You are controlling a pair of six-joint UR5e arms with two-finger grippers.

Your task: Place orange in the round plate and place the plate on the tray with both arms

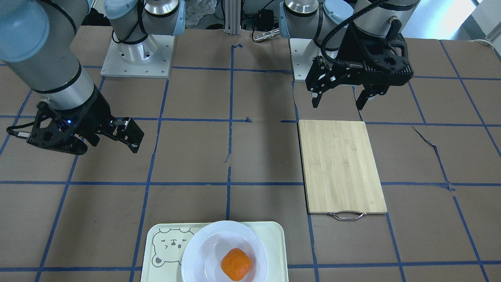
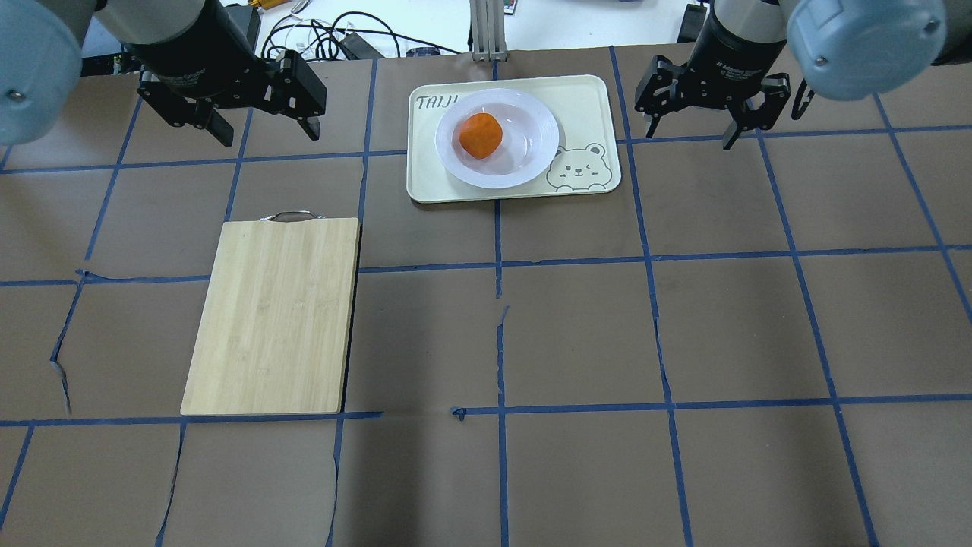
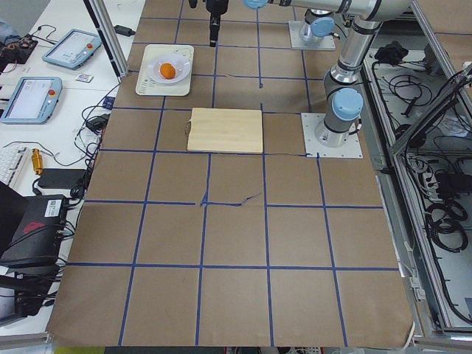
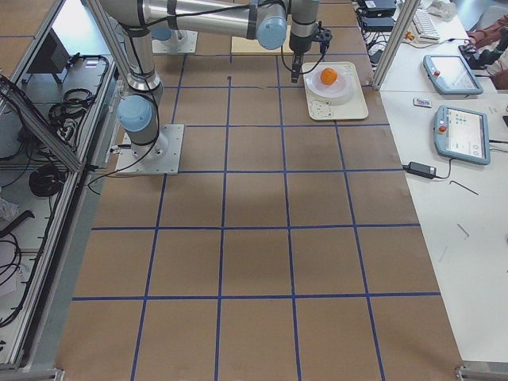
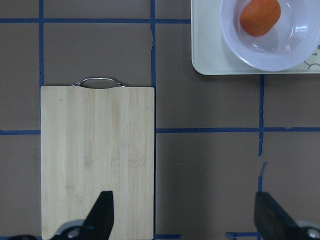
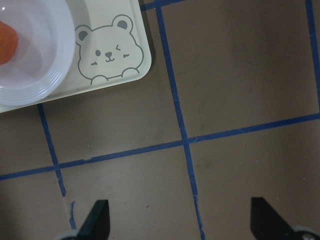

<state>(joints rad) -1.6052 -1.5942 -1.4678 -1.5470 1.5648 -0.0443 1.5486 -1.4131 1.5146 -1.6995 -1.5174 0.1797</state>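
Observation:
The orange (image 2: 480, 136) lies in the sunken centre of the round plate (image 2: 543, 144), which rests on the tray (image 2: 588, 106) at the table's far middle. In the front-facing view the orange (image 1: 236, 264), plate (image 1: 195, 250) and tray (image 1: 270, 235) sit at the bottom edge. My left gripper (image 2: 269, 135) hangs open to the left of the tray, holding nothing. My right gripper (image 2: 689, 139) is open too, off the tray's right end. The left wrist view has the orange (image 5: 260, 16) at top right; the right wrist view shows the tray's bear corner (image 6: 125, 50).
A bamboo cutting board (image 2: 273, 311) with a metal handle (image 2: 288, 216) lies left of centre, below my left gripper. Brown paper with a blue tape grid covers the table. Tablets and cables lie on the side desk (image 3: 44, 88) beyond the far edge.

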